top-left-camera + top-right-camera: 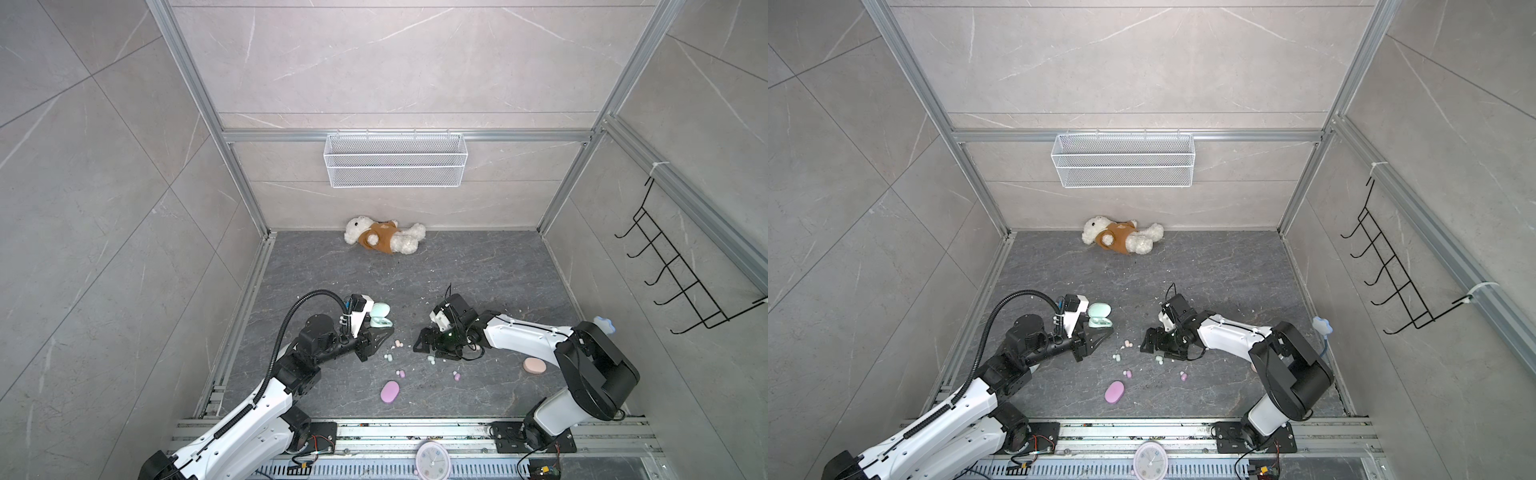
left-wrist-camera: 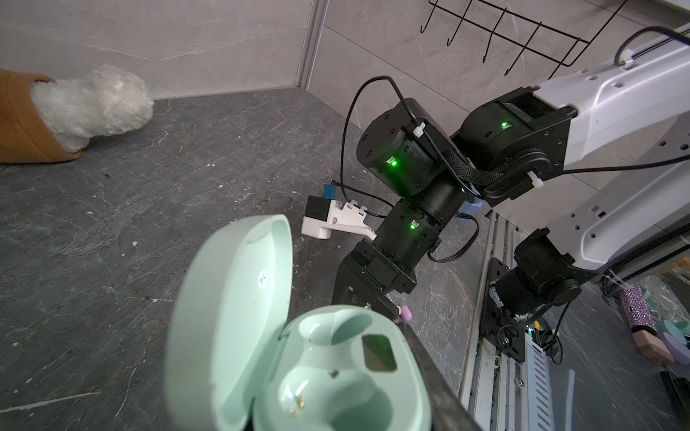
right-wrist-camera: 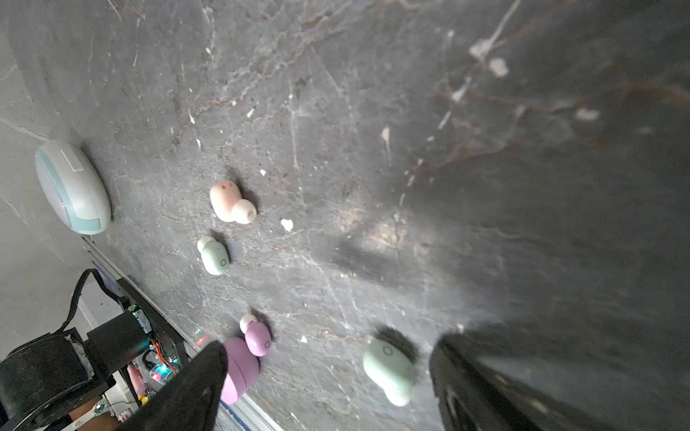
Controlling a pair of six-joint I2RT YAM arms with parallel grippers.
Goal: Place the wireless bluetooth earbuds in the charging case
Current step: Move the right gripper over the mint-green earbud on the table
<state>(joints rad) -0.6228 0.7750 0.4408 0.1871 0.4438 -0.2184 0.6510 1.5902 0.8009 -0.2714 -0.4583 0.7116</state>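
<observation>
Earbud (image 3: 388, 367), mint green, bean-shaped, pale tip, lying on the desk (image 3: 373, 112) right between the wide-spread jaws of the right end effector (image 3: 332, 345). Left end effector (image 1: 384, 329) clenched on the open mint case (image 2: 336, 373), lid (image 2: 231, 298) flipped up.

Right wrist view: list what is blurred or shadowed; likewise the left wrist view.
Right wrist view: right tool and the mint earbud between its jaws smeared, dark shadow beside them, peach earbud sharp. Left wrist view: open mint case slightly soft up close, green lamps glaring on the right arm.
</observation>
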